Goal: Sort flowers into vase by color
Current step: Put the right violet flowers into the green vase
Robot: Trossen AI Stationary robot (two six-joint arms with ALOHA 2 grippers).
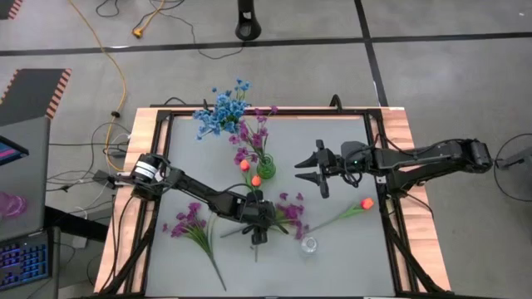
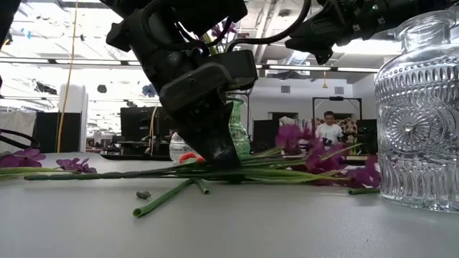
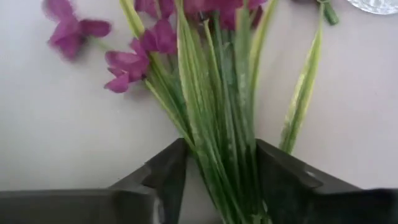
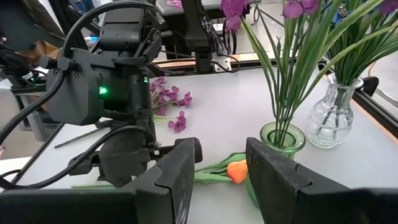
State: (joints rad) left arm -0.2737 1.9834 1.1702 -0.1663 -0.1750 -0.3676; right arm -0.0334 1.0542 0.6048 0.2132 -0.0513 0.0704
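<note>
The left tool (image 3: 214,186) is down on the surface (image 1: 349,249), its fingers set either side of a purple sprig's (image 1: 291,214) bundled green stems; whether they have pinched yet cannot be told. The sprig looks light, limp and springy, best taken low on the stems. Just beside it stands a clear vase (image 1: 309,244). Farther off, the green vase (image 1: 266,170) with purple flowers, a blue bunch (image 1: 220,110), and the right tool (image 1: 320,174), part-open, empty.

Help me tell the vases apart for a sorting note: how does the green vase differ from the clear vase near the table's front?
The green vase is tinted green and holds purple flowers; the clear vase is colourless and looks empty. The green vase stands mid-table, the clear vase nearer the front edge. Both are upright glass.
</note>
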